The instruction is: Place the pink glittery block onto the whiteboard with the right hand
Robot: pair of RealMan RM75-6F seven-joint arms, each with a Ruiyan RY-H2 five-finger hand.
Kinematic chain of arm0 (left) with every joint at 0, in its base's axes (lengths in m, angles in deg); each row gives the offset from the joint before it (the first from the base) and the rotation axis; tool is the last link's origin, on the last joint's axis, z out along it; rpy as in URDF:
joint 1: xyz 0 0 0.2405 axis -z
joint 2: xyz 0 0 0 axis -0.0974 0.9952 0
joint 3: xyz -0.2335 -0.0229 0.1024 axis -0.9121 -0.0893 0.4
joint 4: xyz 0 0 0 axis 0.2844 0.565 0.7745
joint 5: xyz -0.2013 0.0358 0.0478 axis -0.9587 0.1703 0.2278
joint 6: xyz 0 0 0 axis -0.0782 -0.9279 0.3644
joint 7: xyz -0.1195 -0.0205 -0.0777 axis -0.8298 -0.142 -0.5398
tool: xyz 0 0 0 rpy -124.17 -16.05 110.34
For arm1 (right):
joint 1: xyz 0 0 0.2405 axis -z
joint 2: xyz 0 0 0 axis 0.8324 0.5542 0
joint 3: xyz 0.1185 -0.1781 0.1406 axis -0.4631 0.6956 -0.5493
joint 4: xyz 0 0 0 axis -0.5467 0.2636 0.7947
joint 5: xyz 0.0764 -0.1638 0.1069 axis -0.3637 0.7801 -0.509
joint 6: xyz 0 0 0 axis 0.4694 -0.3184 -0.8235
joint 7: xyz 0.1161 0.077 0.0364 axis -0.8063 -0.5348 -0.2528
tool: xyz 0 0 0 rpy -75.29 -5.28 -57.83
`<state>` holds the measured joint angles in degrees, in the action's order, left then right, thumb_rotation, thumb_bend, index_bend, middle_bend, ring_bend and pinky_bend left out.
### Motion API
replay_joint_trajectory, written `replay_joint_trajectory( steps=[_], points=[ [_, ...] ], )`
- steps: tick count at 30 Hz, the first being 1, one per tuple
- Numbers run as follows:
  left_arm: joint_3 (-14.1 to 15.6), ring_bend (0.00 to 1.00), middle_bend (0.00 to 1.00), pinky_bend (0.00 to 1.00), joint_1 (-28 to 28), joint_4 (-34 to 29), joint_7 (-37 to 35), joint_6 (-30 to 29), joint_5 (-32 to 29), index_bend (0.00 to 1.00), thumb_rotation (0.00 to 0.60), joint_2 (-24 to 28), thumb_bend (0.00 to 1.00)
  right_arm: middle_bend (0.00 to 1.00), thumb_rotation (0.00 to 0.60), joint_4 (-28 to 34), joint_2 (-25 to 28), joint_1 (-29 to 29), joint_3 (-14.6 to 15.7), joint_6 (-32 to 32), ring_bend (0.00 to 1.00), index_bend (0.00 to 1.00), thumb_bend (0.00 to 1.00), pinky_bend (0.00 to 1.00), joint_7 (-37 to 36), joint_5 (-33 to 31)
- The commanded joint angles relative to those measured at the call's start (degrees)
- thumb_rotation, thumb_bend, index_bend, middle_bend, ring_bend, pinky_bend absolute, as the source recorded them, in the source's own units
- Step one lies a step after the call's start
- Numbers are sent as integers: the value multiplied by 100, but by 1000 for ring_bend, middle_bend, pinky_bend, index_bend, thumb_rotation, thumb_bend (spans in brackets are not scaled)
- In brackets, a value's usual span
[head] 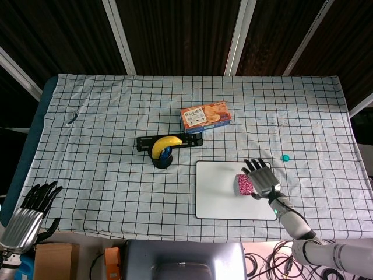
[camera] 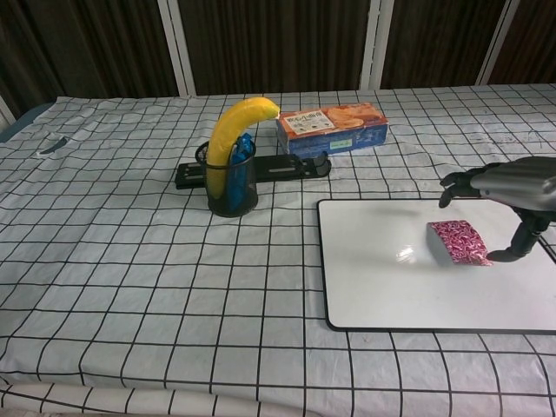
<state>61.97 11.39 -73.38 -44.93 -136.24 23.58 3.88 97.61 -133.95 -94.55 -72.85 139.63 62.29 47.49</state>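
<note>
We see the right robot hand [head: 260, 177] over the right part of the whiteboard [head: 221, 198], having let go of the pink glittery block [head: 244, 184]. In chest view the block [camera: 460, 242] shows a magenta sparkly top with a mottled pattern; edges look rounded. It lies on the board surface. The fingers [camera: 460, 180] arch above it and the thumb comes in from the right, against its right end.

The left robot hand [head: 28, 213] hangs off the near left corner of the counter [head: 105, 175], fingers spread, holding nothing.

Left of the board and further back, a banana [camera: 230, 139] stands in a dark mesh cup [camera: 233, 188], with a black bar [camera: 287, 168] behind it. An orange and blue snack box [camera: 333, 128] lies further back. A small teal disc [head: 285, 157] lies right of the board.
</note>
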Motion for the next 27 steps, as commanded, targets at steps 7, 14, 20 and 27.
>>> replay_joint_trajectory(
  steps=[7, 14, 20, 27],
  points=[
    [-29, 0, 0, 31, 20, -22, 62, 43, -37, 0, 600, -20, 408, 0, 600, -773, 232, 39, -291, 64, 0, 201, 189, 0, -577, -336],
    [-77, 0, 0, 31, 88, -50, 104, 197, -163, 0, 600, -34, 407, 0, 600, -2585, -455, -45, -471, -293, 0, 311, 189, 0, -920, -488],
    [-82, 0, 0, 31, 107, -61, 123, 235, -177, 0, 600, -38, 407, 0, 600, -2975, -598, -89, -448, -448, 0, 333, 189, 0, -931, -440],
    [-108, 0, 0, 31, 186, -93, 142, 407, -281, 0, 600, -36, 407, 0, 600, -3993, -1055, -160, -372, -793, 0, 382, 189, 0, -898, -252]
  ],
)
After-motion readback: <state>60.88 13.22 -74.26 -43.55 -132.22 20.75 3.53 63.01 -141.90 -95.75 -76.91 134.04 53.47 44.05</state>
